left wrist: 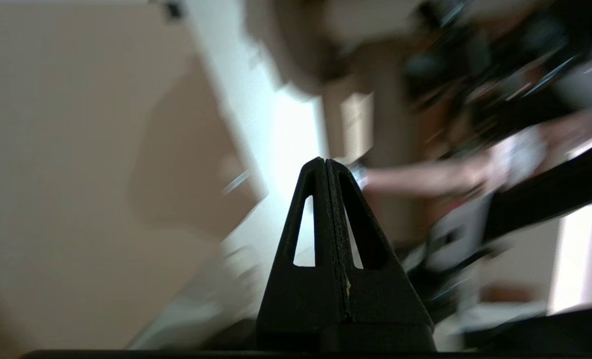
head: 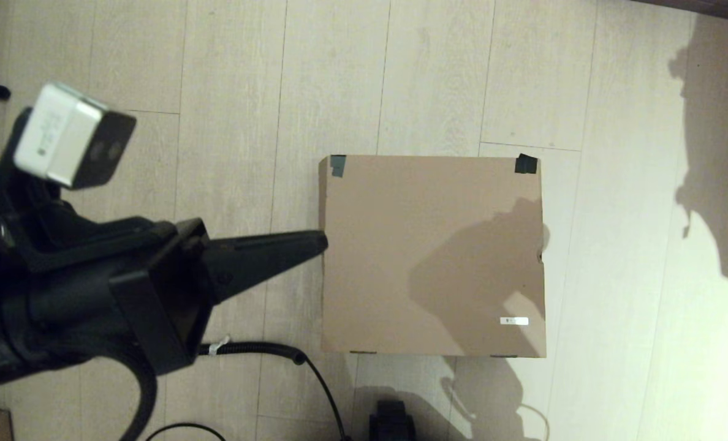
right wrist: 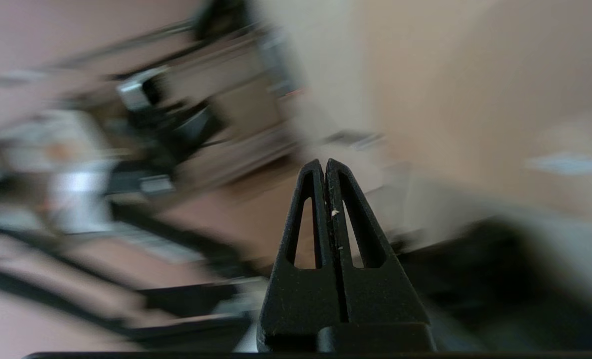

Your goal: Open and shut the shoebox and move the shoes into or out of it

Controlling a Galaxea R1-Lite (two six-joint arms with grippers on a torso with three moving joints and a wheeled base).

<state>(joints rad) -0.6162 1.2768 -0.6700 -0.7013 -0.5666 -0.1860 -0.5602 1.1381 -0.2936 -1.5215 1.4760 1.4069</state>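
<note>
From my head I see the shoebox (head: 431, 254) lying lidded on the floor, my left gripper (head: 318, 242) at its left edge; both wrist views show my fingers pressed together, empty, so opening remains.

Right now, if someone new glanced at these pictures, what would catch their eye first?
Probably the shoebox, a big brown cardboard box lying closed on the pale wood floor ahead of the robot, black tape on its two far corners. Next, the left gripper, fingers pressed shut, its tip at the box's left edge.
</note>
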